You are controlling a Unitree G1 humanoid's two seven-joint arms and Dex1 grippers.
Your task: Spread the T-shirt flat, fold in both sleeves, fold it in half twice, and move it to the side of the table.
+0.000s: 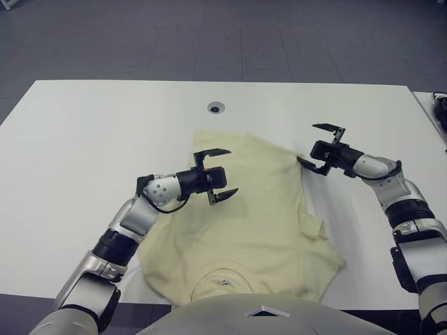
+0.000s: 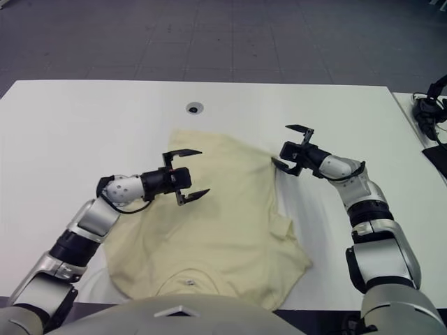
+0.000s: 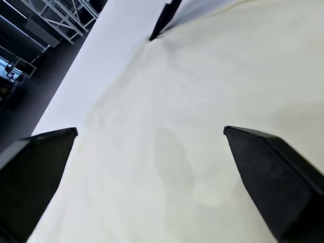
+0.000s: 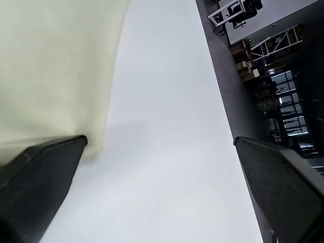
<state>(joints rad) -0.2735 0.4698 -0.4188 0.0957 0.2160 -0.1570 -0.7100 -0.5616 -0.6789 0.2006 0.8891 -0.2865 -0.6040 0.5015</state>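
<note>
My left gripper [image 1: 232, 170] hung over the T-shirt [image 1: 251, 230], jaws apart; my right gripper [image 1: 306, 143], equally spread, sat at its edge. Spreading the T-shirt flat seemed in hand; next I needed to pinch cloth.

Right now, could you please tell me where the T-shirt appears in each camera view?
Left eye view: T-shirt lower centre.
Right eye view: T-shirt lower centre, slightly left.
Left wrist view: T-shirt beneath the open left gripper.
Right wrist view: T-shirt edge beside the right gripper.
Shared landmark: the white table bordering it.
</note>
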